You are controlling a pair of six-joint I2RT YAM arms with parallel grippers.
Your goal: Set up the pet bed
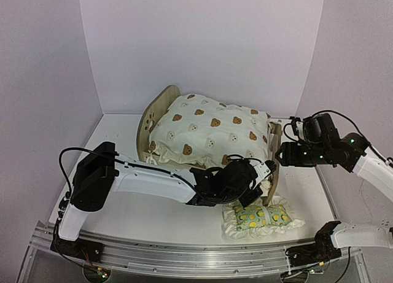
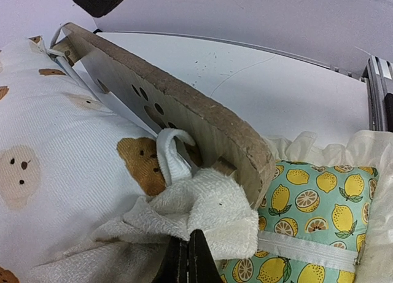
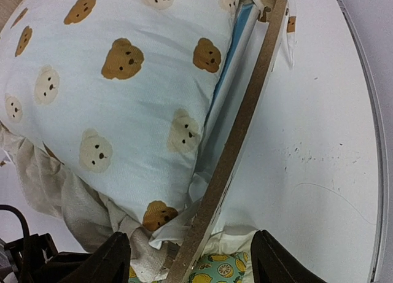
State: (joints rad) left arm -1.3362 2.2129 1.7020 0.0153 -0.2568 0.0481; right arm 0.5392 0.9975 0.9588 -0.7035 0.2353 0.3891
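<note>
At the bed's [image 1: 152, 110] near right corner, your left tool [image 2: 187, 255] is pinched together against the cushion [image 1: 209, 129]; right tool's [image 3: 195, 256] spread apart.

Lab; white booth walls [image 1: 202, 43]; arm rail [image 1: 184, 255]

- The pet bed [image 1: 156, 105] is a small frame of light wood, and it stands on the white table [image 1: 153, 218], in the middle toward the far wall
- Its rounded end board rises at the far left in the top view
- The second board [image 2: 202, 120], at the near right end, has round holes cut like a paw print
- The cushion [image 1: 209, 132] fills the frame and bulges above the rails, so the base is almost hidden
- Only a thin blue strip [image 3: 238, 34] of the base shows beside this board
</note>
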